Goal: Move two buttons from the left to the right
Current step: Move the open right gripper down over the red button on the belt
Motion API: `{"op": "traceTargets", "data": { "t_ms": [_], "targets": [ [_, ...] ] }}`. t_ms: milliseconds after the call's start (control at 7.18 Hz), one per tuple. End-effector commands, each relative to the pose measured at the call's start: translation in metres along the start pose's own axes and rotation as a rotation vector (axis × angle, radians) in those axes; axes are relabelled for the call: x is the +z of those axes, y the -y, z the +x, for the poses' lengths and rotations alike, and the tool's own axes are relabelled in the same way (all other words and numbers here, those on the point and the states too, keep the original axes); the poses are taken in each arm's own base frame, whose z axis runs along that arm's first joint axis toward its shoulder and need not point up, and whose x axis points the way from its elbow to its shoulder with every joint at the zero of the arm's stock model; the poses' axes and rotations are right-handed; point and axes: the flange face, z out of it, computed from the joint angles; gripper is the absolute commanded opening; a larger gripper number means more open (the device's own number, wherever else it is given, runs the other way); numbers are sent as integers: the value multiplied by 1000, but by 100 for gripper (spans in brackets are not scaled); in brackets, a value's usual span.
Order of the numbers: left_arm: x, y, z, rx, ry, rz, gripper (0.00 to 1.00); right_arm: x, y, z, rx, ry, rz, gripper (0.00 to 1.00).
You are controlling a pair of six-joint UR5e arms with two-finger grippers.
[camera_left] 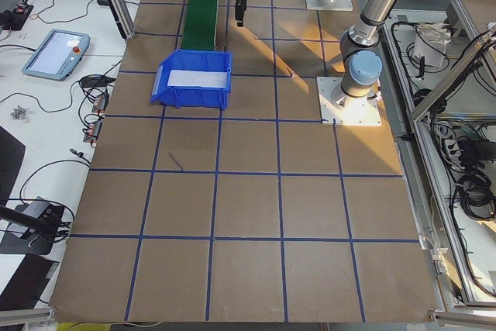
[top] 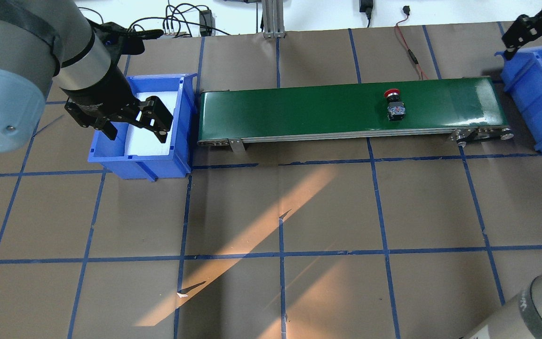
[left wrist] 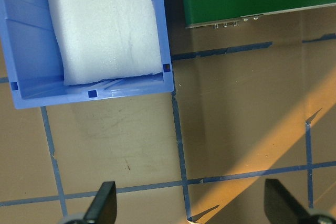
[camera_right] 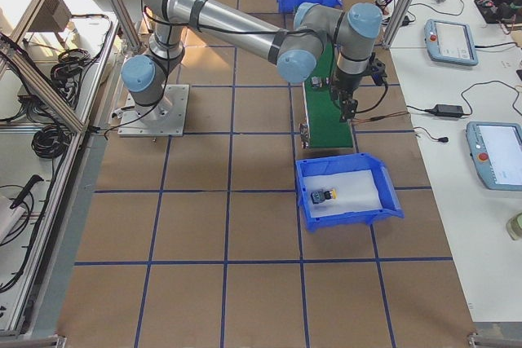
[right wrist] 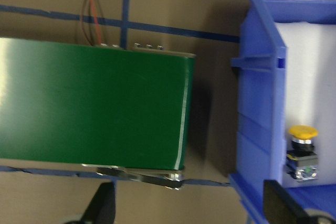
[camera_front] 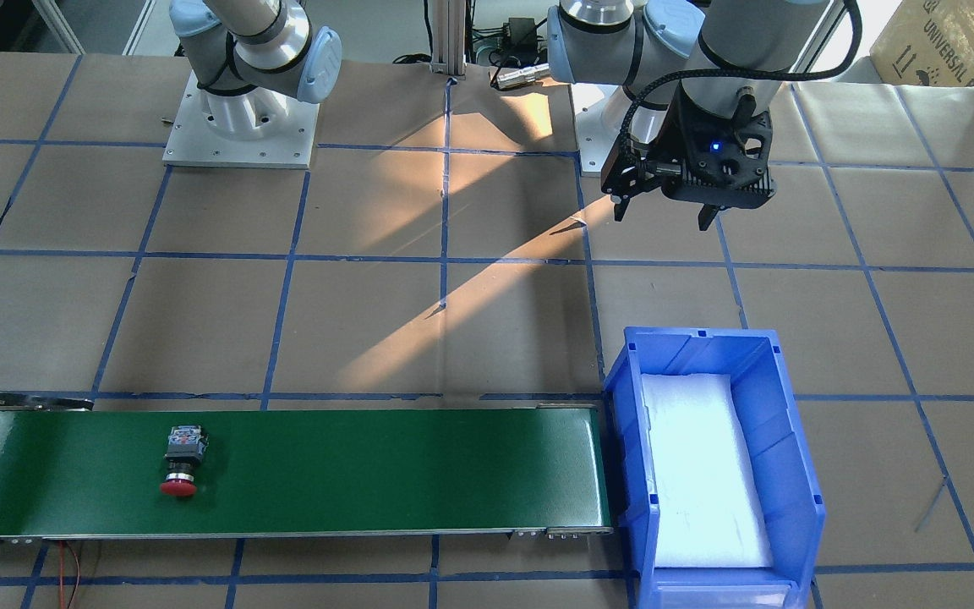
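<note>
**Conveyor belt** (camera_front: 369, 465): A green belt is set between two blue bins. Whether it is running cannot be told.

**Left bin** (camera_front: 626, 457): Only a white foam liner (camera_front: 698, 474) is seen inside, with no button on it.

**Right bin** (right wrist: 257, 129): It is placed just off the belt's right end and is lined with the same foam.

**Left gripper** (camera_front: 663, 211): It is held above the table on the robot's side of the left bin. The fingers are spread and nothing is between them.

**Right gripper** (right wrist: 190, 203): It is held over the gap between the belt's right end and the right bin. The fingers are wide apart and nothing is carried.

**Red button** (camera_front: 180, 461): It is lying on its side on the belt, past the middle toward the right end. The cap is pointed away from the robot.

**Yellow button** (right wrist: 301, 150): It is lying on the foam in the right bin, so half the task is judged done.

**Handling assessment:**
- Both buttons are judged rigid, compact and light enough for a two-finger grasp.
- The domed cap is smooth and round, so slipping or rolling is to be expected there.
- The blocky black-and-silver body has flat opposing faces and should be taken across these.
- A firm squeeze should be tolerated.
</note>
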Motion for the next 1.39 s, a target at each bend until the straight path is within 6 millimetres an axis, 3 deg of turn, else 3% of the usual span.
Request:
{"op": "traceTargets", "data": {
  "t_ms": [0, 418, 557, 1114, 1253],
  "targets": [
    [0, 0, 0, 0, 0, 1, 100, 43, 32, -95, 38, 39, -27, 100],
    [-1, 0, 0, -1, 0, 3, 100, 74, 30, -154, 78, 70, -81, 98],
    [-2, 0, 0, -1, 0, 4, 100, 92, 27, -163, 98, 71, -97, 96],
    [0, -1, 0, -1, 0, 1, 100, 136, 21, -165, 98, 76, -117, 95],
    [0, -1, 0, -1, 0, 1, 100, 138, 19, -161, 96, 74, -125, 81]
  ]
}}
